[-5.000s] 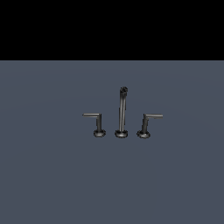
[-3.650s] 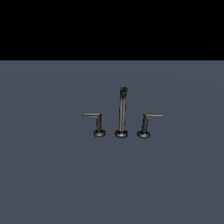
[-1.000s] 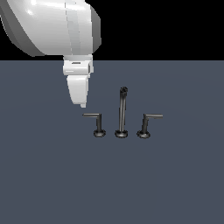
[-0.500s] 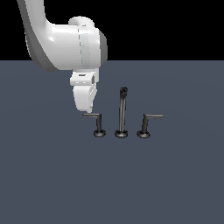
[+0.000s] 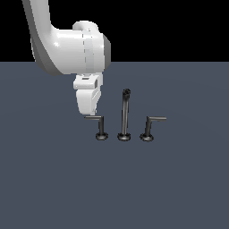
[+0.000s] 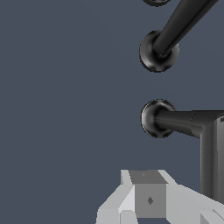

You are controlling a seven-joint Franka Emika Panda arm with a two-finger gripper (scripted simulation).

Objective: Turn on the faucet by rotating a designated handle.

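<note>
The faucet (image 5: 124,117) is a small dark three-piece set on the grey floor. Its tall thin spout (image 5: 125,112) stands in the middle. The designated handle (image 5: 101,126) is the lever on the exterior view's left, with a straight upright post and a flat arm (image 5: 92,118) pointing left. My gripper (image 5: 88,112) hangs just above that arm's free end, its fingers together with nothing between them. In the wrist view the handle's base (image 6: 154,118), post and arm (image 6: 212,157) lie close beside the fingertips (image 6: 148,197).
The twin lever (image 5: 148,129) with a leaning post stands on the exterior view's right of the spout. The spout's base (image 6: 157,52) shows in the wrist view beyond the handle. My white arm (image 5: 67,49) comes in from the upper left of the exterior view.
The arm, absent in the oldest frames, has come in from the upper left. Over the last second the gripper moved right and down, close above the left lever's arm. The faucet has not moved.
</note>
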